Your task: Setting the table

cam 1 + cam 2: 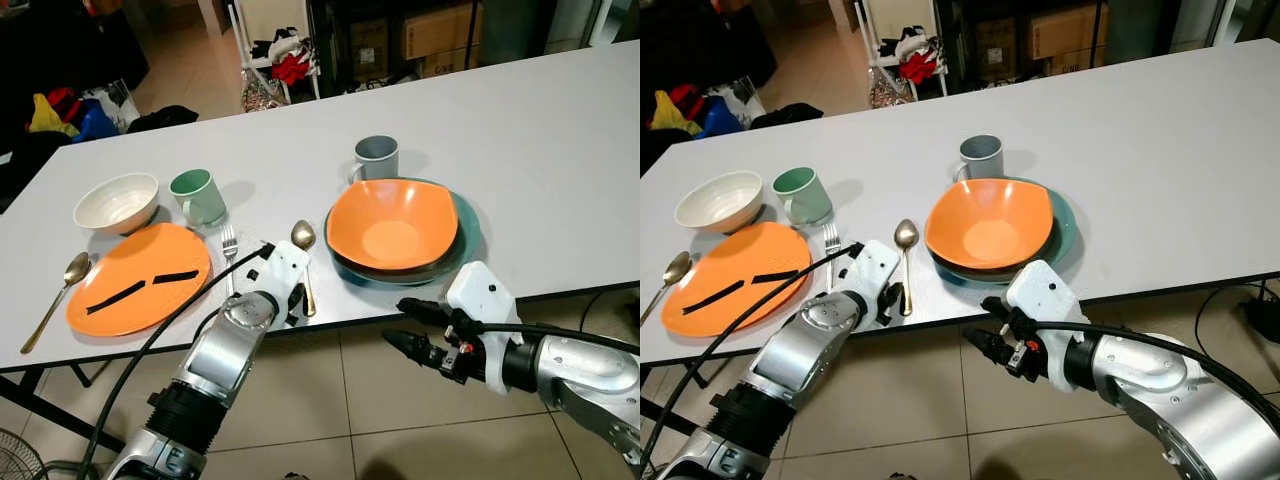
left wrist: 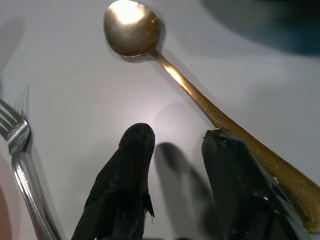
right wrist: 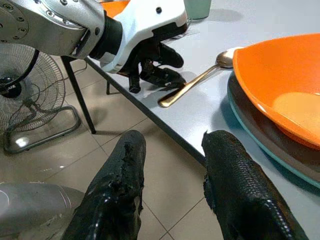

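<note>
1. Long white surface (image 1: 560, 150) over a tiled floor, boxes and clothes in the background.
2. Gold metal spoon (image 1: 304, 262) lying on the surface near its front edge, bowl end pointing away, between a silver fork (image 1: 229, 256) and the stacked dishes.
3. Left gripper (image 1: 291, 300) low over the front edge, jaws spread, one black finger (image 2: 250, 185) touching or just beside the spoon's handle, the other (image 2: 122, 185) above bare surface between spoon and fork.
4. Orange bowl (image 1: 392, 223) nested in a dark bowl on a teal plate (image 1: 467, 222), right of the spoon; grey mug (image 1: 376, 158) just behind.
5. Flat orange plate (image 1: 140, 278) with two black strips left of the fork; green mug (image 1: 199, 196), white bowl (image 1: 116, 202) behind it; second gold spoon (image 1: 58, 296) at far left.
6. Right gripper (image 1: 412, 326) in front of the front edge, over the floor, jaws spread, holding nothing.
</note>
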Robot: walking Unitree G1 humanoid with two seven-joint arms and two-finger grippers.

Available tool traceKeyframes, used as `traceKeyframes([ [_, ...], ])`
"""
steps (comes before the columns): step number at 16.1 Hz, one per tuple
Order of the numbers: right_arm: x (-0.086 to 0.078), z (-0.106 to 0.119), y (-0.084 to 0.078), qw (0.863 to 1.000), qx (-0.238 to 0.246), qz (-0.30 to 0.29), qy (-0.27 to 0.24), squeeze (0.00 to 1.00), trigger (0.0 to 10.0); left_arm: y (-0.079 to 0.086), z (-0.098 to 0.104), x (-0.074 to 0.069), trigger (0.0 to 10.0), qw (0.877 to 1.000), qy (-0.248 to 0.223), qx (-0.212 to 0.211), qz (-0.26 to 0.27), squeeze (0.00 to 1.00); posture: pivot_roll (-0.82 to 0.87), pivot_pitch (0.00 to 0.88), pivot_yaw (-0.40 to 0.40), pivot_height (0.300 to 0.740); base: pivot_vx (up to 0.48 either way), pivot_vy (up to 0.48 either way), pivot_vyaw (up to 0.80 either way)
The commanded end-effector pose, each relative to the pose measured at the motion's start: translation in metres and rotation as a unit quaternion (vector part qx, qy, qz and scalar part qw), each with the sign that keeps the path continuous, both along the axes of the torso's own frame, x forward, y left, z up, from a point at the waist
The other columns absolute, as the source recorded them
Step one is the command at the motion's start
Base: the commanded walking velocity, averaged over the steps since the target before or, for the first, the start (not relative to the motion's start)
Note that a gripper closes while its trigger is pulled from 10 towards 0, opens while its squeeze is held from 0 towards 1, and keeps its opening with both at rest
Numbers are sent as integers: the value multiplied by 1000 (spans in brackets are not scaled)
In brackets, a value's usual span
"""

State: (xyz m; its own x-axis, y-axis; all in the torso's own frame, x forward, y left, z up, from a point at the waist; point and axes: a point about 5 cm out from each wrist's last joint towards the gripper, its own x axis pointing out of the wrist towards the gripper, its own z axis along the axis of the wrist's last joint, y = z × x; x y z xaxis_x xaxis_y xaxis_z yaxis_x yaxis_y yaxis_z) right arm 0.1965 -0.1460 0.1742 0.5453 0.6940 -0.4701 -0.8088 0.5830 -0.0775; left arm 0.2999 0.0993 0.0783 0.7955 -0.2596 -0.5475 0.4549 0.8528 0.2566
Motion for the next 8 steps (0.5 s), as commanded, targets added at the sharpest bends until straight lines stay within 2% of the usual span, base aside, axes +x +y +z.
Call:
traceKeyframes([
  [1,-3,4,7,1000,8,24,-10,0,10000,1,-7,-5,10000,1000,22,2,-7,0,-169,0,176,740,0,0,0],
  [5,-3,4,6,1000,6,24,-10,0,10000,2,-5,-4,10000,1000,17,7,-4,0,-172,0,176,740,0,0,0],
  [7,-3,4,6,1000,9,16,-13,0,10000,13,4,-4,10000,1000,0,0,17,0,-177,0,182,740,0,0,0],
  [8,-2,3,5,999,32,-15,-21,0,10000,30,23,-11,10000,997,-51,-48,42,0,-188,0,196,740,0,0,0],
])
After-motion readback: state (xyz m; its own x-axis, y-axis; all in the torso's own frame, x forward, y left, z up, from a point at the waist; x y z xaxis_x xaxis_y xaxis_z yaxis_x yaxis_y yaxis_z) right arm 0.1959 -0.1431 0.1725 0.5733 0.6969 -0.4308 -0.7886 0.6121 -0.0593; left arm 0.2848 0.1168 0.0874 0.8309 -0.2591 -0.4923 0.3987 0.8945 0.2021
